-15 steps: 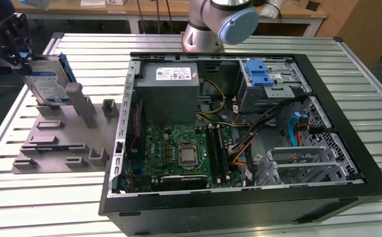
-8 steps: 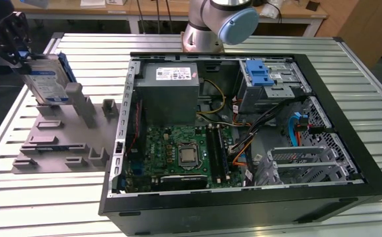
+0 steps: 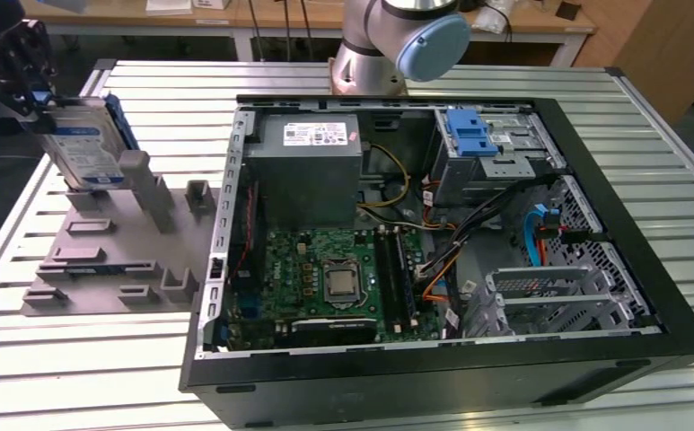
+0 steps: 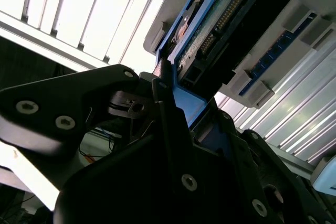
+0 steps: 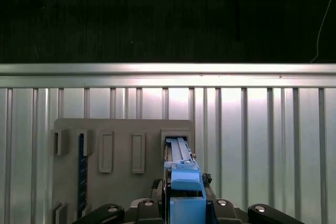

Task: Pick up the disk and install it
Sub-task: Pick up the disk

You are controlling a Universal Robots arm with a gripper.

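Black claw (image 3: 33, 90) grips the blue-railed silver-grey metal disk (image 3: 83, 148) at its grey slotted holder (image 3: 107, 260); a snagged rail might twist it.

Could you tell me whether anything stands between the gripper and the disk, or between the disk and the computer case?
Nothing separates them: the gripper has its jaws on the disk. Toward the open computer case stand the grey fixture's upright posts.
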